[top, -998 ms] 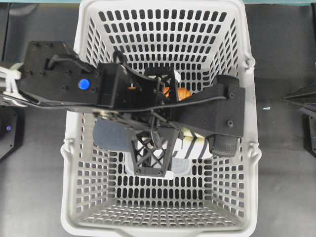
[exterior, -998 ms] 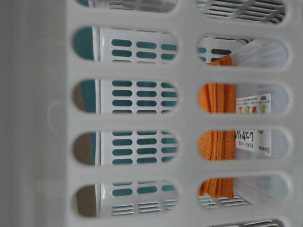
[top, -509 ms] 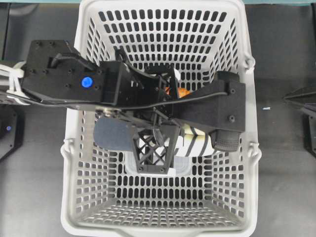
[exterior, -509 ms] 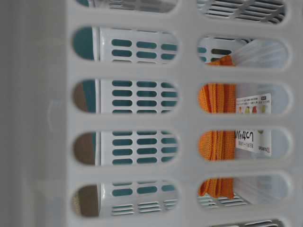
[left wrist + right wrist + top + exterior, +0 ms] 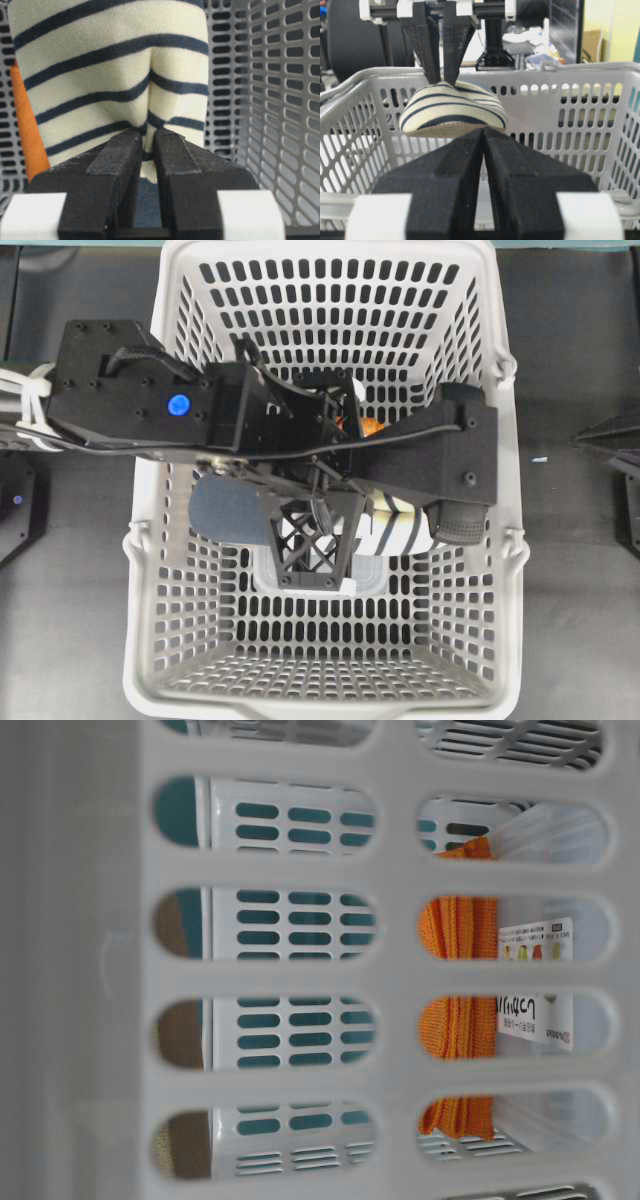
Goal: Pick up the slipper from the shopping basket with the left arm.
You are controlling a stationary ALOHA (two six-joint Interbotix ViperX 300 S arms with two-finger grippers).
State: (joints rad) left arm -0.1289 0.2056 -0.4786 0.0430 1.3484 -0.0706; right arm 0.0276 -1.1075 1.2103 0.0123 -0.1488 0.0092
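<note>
My left gripper point(image 5: 148, 134) is shut on a fold of the slipper point(image 5: 110, 65), cream with thin navy stripes. In the overhead view the left arm reaches over the shopping basket point(image 5: 330, 252), with the gripper point(image 5: 308, 545) above the slipper's striped end point(image 5: 395, 530) and navy heel end point(image 5: 225, 512). In the right wrist view the slipper point(image 5: 452, 114) hangs from the left fingers point(image 5: 431, 50) at about the height of the basket's rim point(image 5: 560, 70). My right gripper point(image 5: 484, 131) is shut and empty, outside the basket.
An orange folded cloth point(image 5: 458, 1020) lies in the basket beside a clear labelled package point(image 5: 535, 980); the cloth also shows in the left wrist view point(image 5: 30, 135). A pale box point(image 5: 372, 582) lies on the basket floor. The basket walls point(image 5: 280, 100) are close on the right.
The left arm has shifted slightly toward the far side with the slipper still in its grip. The right arm has not moved.
</note>
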